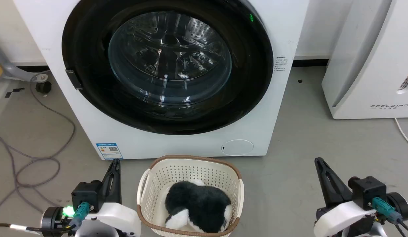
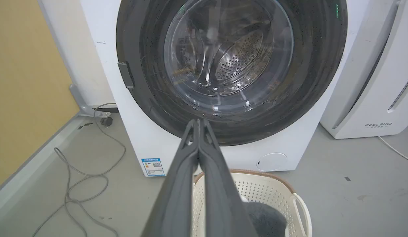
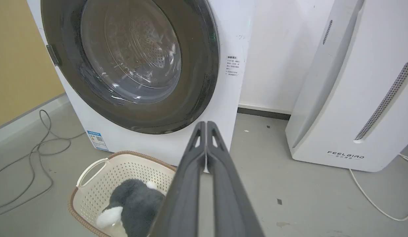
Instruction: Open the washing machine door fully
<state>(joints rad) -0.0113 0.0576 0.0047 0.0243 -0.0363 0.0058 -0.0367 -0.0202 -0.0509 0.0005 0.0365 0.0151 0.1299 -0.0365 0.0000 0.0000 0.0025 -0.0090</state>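
The white washing machine (image 1: 177, 144) stands straight ahead on the floor. Its washing machine door (image 1: 253, 75), a glossy black ring around a clear glass bowl, lies flat against the front, closed, with a small dark handle tab (image 1: 73, 79) at its left edge. The door (image 2: 151, 95) and tab (image 2: 126, 75) also face the left wrist view, and the door (image 3: 197, 82) shows at an angle in the right wrist view. My left gripper (image 1: 116, 162) sits low at the left, shut and empty, well short of the machine. My right gripper (image 1: 319, 160) sits low at the right, shut and empty.
A cream laundry basket (image 1: 190, 164) holding a black-and-white plush toy (image 1: 197, 205) stands on the floor just before the machine, between my grippers. A white FEELBIRD appliance (image 1: 371, 65) stands at the right. Grey cables (image 1: 36, 158) trail over the floor at the left.
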